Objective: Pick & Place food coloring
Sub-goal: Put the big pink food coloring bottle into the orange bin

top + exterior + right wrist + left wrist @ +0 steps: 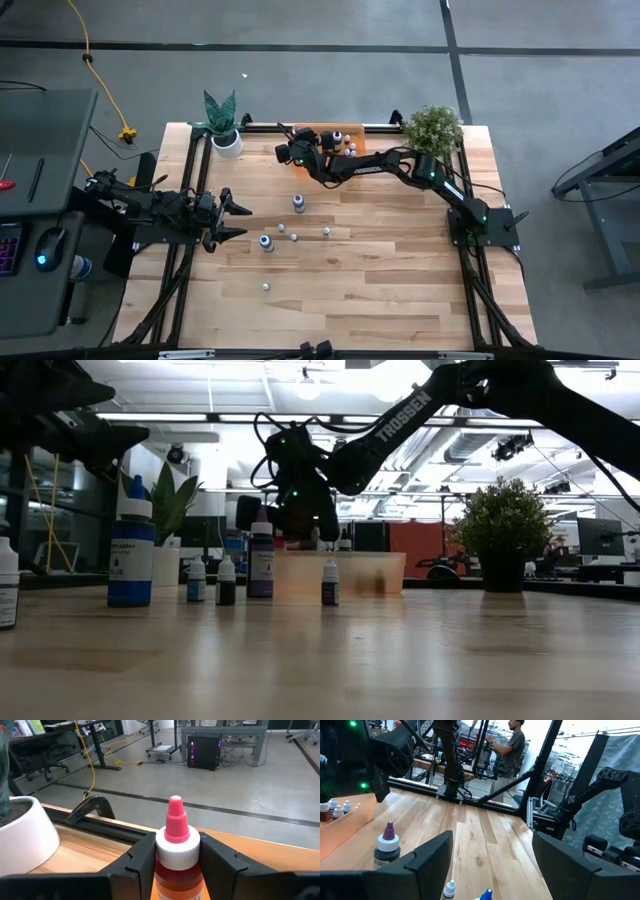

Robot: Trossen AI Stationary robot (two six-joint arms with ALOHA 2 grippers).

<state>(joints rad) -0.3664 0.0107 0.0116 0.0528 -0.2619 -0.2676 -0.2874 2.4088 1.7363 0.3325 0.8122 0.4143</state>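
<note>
My right gripper (177,852) reaches over the left end of the orange tray (345,131) at the table's far edge, shut on a food coloring bottle (176,870) with a red body, white cap and pink tip. More food coloring bottles (343,145) stand in the tray. Several others stand upright mid-table: a dark one (298,202), a blue one (266,242) and tiny whitish ones (294,237). My left gripper (238,219) waits open at the table's left, level, nothing between its fingers. My right gripper pinches the bottle at its white cap and shoulder (162,845) between the two fingers (142,857), one on each side. The fingers come nearly level, pointing toward the table's far left. The bottle stands upright, tip up; its bottom is out of the frame.
A white pot with a spiky plant (224,128) stands at the far left, close to my right gripper. A bushy plant (433,128) stands at the far right. A black rail (95,807) edges the table's far side. A person (512,747) stands beyond the table.
</note>
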